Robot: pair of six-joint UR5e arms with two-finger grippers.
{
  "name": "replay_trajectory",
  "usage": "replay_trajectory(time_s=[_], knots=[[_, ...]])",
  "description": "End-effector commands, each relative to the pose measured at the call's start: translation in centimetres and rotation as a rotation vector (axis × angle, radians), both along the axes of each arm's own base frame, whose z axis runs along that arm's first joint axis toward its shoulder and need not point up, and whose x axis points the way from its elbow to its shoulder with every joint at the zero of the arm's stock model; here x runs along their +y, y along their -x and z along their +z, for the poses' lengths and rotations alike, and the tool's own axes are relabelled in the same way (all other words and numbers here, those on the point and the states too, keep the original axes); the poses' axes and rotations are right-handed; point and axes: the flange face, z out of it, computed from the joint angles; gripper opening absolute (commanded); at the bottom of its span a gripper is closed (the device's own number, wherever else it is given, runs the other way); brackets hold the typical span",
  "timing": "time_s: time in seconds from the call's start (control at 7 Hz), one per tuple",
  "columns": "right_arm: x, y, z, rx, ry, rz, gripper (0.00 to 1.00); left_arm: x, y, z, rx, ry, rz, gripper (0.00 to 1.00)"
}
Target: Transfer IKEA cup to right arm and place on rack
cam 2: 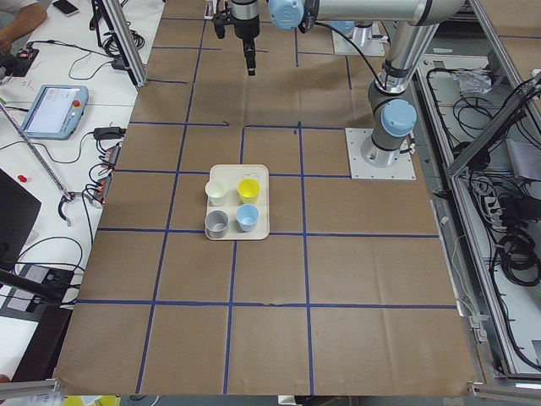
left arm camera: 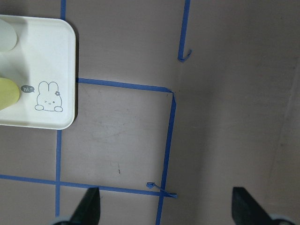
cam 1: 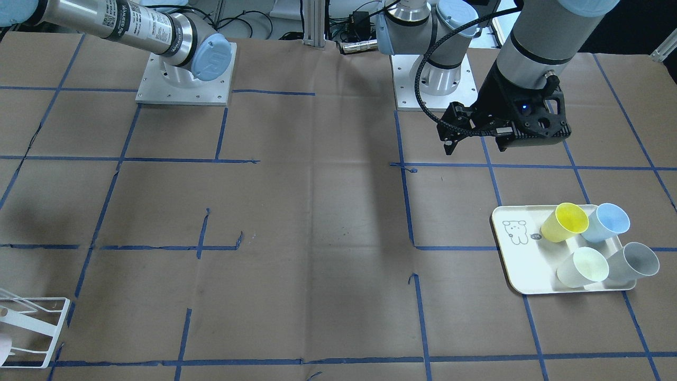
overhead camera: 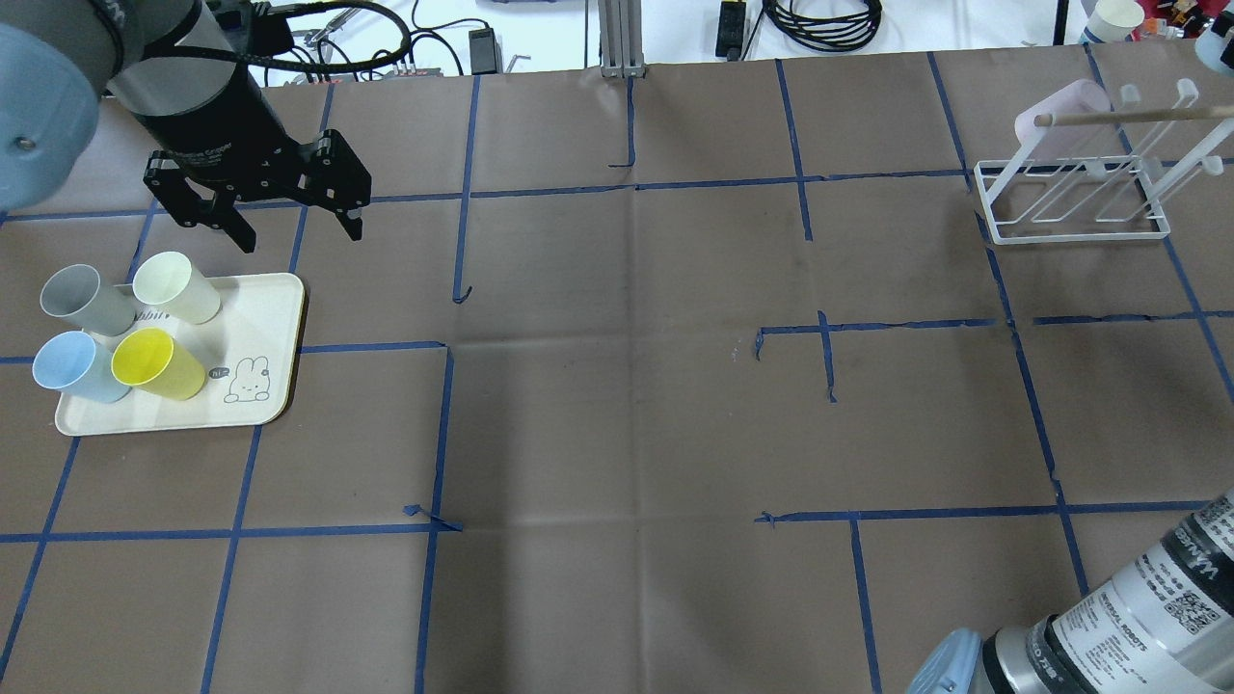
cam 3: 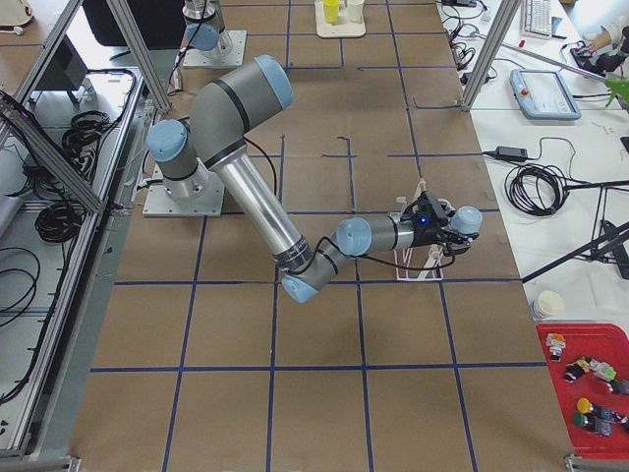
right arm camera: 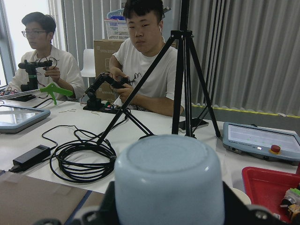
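Observation:
My right gripper [cam 3: 444,226] is shut on a pale blue cup [right arm camera: 166,178], which fills the right wrist view bottom-first. It holds the cup [cam 3: 468,219] in the air just over the white wire rack [cam 3: 418,267]. The rack [overhead camera: 1070,207] stands at the far right and has a pink cup [overhead camera: 1060,120] on it. My left gripper [overhead camera: 255,212] is open and empty, hovering just behind the cream tray [overhead camera: 260,308]. Its fingertips [left arm camera: 89,206] show over bare table beside the tray [left arm camera: 56,70].
On the tray lie a grey cup [overhead camera: 82,299], a cream cup [overhead camera: 174,286], a blue cup [overhead camera: 72,366] and a yellow cup [overhead camera: 154,363]. Operators sit behind a side table with cables and a tripod [right arm camera: 183,75]. Brown paper with blue tape lines covers the table.

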Motion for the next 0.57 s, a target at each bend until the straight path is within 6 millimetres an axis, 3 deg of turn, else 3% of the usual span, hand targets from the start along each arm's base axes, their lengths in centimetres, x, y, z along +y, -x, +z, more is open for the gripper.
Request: replay_trajectory(time_s=[0.0, 0.43], knots=[[-0.3, 0.0, -1.3, -0.017, -0.012, 0.006, 0.31, 0.3, 0.0, -0.2, 0.000, 0.037, -0.017, 0.99], [-1.2, -0.4, -2.4, -0.026, -0.017, 0.020, 0.31, -0.6, 0.0, 0.1, 0.002, 0.033, -0.012, 0.99]])
